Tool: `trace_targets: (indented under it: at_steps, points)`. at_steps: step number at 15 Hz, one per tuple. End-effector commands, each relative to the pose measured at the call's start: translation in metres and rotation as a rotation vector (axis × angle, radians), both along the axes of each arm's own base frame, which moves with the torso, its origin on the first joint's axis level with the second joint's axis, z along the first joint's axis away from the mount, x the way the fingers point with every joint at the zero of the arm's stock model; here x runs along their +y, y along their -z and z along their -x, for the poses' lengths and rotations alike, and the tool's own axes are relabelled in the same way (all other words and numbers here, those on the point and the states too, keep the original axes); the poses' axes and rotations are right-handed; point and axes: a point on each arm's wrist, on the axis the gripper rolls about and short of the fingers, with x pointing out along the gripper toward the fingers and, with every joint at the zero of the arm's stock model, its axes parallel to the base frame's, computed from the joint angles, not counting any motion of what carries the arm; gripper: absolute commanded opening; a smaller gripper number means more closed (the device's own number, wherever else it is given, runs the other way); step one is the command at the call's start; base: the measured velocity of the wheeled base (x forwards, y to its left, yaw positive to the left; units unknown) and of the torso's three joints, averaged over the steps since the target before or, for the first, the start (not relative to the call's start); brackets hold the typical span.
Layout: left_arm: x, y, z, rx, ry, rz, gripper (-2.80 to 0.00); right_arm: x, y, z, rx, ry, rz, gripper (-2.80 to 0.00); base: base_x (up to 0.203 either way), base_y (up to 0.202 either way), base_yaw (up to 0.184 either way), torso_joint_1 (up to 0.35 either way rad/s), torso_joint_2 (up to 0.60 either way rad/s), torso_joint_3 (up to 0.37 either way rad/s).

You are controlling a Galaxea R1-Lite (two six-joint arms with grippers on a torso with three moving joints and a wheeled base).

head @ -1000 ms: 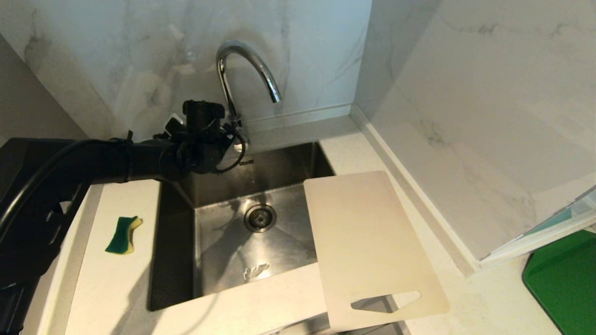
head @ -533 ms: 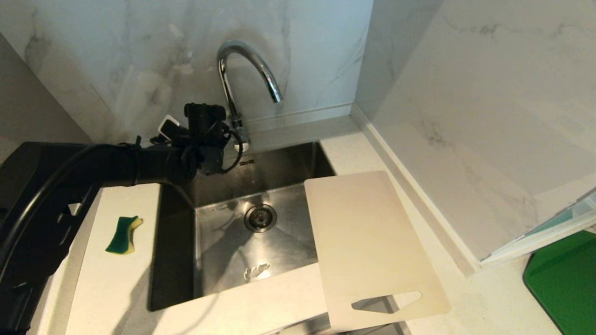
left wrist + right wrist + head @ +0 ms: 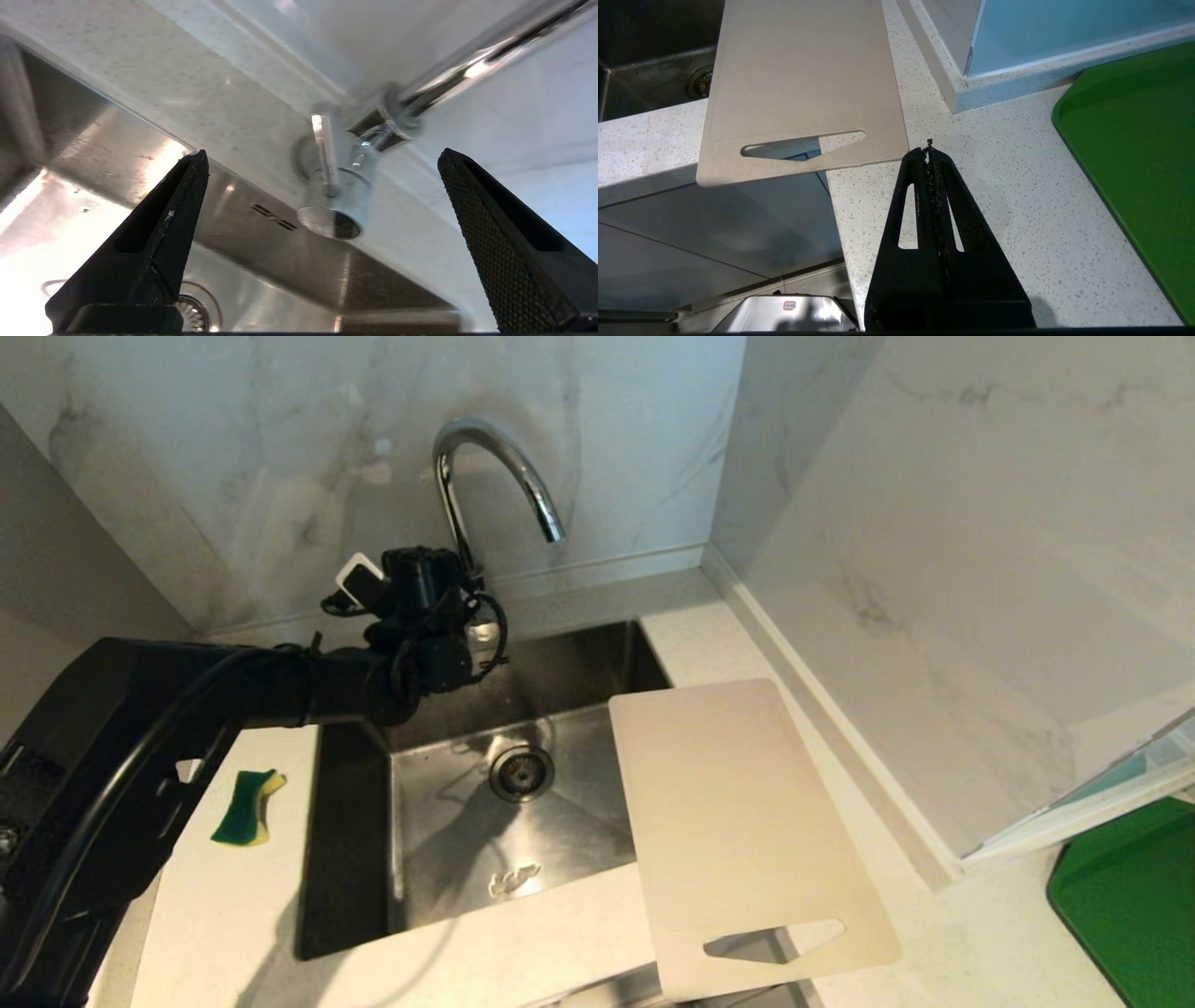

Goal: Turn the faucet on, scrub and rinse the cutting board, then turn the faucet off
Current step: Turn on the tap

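Note:
The chrome faucet (image 3: 485, 457) rises behind the sink, and no water comes from its spout. My left gripper (image 3: 467, 616) hovers at the faucet's base. In the left wrist view it (image 3: 323, 153) is open wide, and the small lever (image 3: 324, 149) and the base body (image 3: 345, 200) lie between the fingers, touching neither. The cream cutting board (image 3: 738, 821) lies across the sink's right rim, its handle slot hanging over the counter's front edge. My right gripper (image 3: 929, 149) is shut and empty, parked over the counter just right of the board's (image 3: 798, 79) slot end.
A green and yellow sponge (image 3: 247, 793) lies on the counter left of the steel sink (image 3: 439, 859). A green mat (image 3: 1130, 905) lies at the far right. Marble walls close off the back and right, and a glass panel (image 3: 1083, 803) leans at the right.
My left wrist has rolled and edged right, closer to the faucet's base, with the forearm dropping lower. The jaws stayed open. The board, sponge and right arm did not move.

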Motion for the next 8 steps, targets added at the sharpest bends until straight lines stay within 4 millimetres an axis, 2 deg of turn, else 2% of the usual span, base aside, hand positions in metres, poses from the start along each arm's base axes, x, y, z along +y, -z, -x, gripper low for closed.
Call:
trace_targets:
  at_steps: [1, 8]
  points:
    - [0.0007, 0.0065, -0.0033, 0.007, -0.008, 0.0, 0.0, 0.0, 0.0001, 0.0, 0.0, -0.001, -0.001, -2.8, 0.0, 0.0, 0.0, 0.0, 0.0, 0.0]
    - [0.0077, 0.0085, -0.0074, 0.011, -0.011, -0.005, 0.0, 0.0, -0.0001, -0.0001, 0.001, -0.001, 0.0, -2.8, 0.0, 0.0, 0.0, 0.0, 0.0, 0.0]
